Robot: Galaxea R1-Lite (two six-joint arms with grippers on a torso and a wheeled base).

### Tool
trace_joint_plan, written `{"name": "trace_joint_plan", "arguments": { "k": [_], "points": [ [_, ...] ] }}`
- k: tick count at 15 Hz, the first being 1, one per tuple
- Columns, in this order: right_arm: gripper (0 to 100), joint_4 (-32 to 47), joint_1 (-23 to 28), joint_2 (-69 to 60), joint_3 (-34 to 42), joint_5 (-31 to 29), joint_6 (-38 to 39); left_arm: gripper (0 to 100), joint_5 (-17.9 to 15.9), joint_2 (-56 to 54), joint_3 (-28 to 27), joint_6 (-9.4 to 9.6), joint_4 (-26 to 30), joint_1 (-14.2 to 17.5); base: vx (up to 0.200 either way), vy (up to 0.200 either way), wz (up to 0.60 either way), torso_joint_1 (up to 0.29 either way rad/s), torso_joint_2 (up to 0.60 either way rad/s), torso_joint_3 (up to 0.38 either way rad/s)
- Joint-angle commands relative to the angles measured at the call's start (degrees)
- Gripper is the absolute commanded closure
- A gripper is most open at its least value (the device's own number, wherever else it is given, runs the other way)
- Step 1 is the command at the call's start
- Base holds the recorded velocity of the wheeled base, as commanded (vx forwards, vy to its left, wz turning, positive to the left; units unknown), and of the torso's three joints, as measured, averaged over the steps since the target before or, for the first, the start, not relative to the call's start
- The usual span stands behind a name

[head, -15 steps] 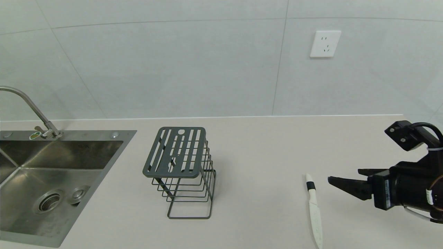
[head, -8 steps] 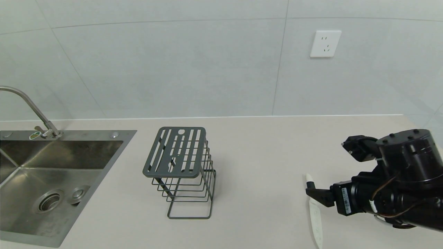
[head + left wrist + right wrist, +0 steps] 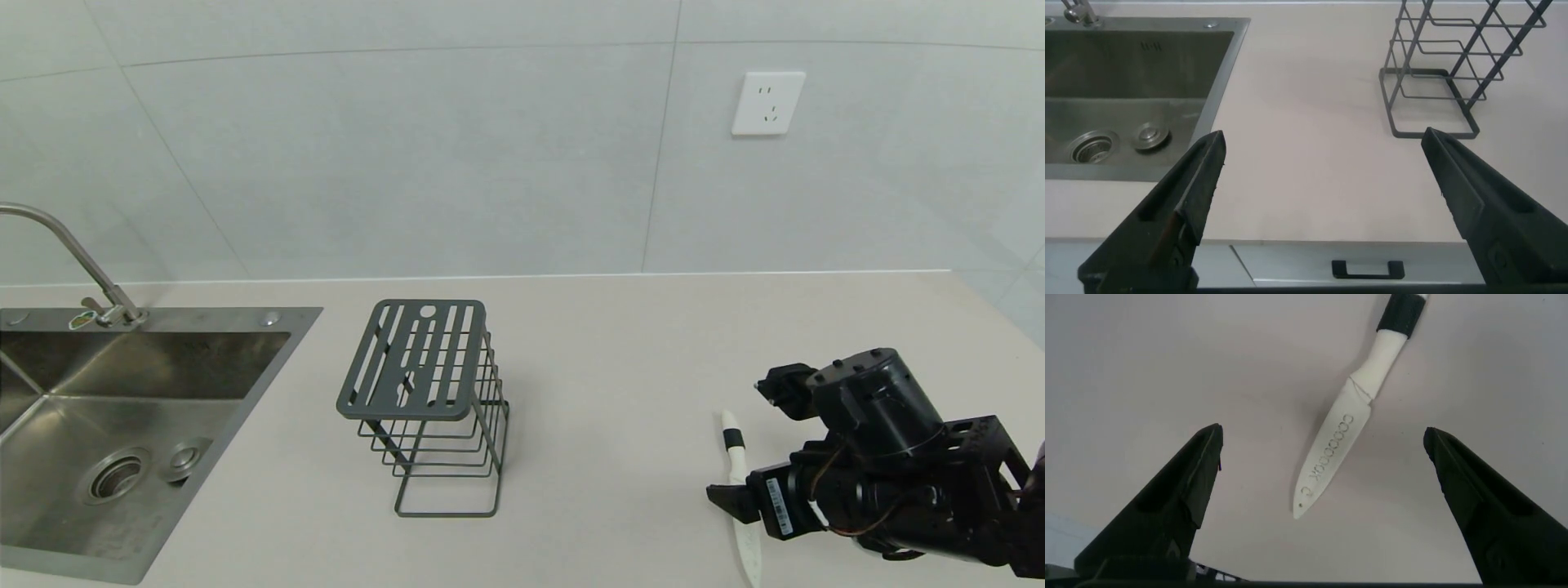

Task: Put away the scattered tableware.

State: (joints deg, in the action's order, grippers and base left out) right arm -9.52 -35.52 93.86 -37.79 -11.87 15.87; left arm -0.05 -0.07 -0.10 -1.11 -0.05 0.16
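The right tool (image 3: 1320, 437) hangs wide open and empty, straddling the white knife (image 3: 737, 461) that lies flat near the surface's front right corner, seemingly aligned to grasp it for the rack (image 3: 420, 392).

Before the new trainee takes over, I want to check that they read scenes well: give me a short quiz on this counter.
1. True or false: the right gripper is shut on the knife.
2. What stands on the counter between the sink and the knife? A) wire rack B) kettle C) bowl
3. Fill in: the knife's handle bears a ___ band.
Key: 1 false, its jaws stand open over the knife; 2 A; 3 black.
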Motion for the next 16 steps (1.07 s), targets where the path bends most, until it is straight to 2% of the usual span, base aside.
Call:
{"name": "trace_joint_plan", "arguments": {
  "k": [1, 16],
  "points": [
    [0, -0.7, 0.3, 2.0, 0.0, 0.0, 0.1, 0, 0.0, 0.1, 0.0, -0.03, 0.0, 0.0, 0.000, 0.000, 0.00, 0.000, 0.00, 0.000],
    [0, -2.4, 1.9, 8.6, -0.7, -1.5, 2.1, 0, 0.0, 0.1, 0.0, -0.03, 0.0, 0.0, 0.000, 0.000, 0.00, 0.000, 0.00, 0.000]
  ]
}}
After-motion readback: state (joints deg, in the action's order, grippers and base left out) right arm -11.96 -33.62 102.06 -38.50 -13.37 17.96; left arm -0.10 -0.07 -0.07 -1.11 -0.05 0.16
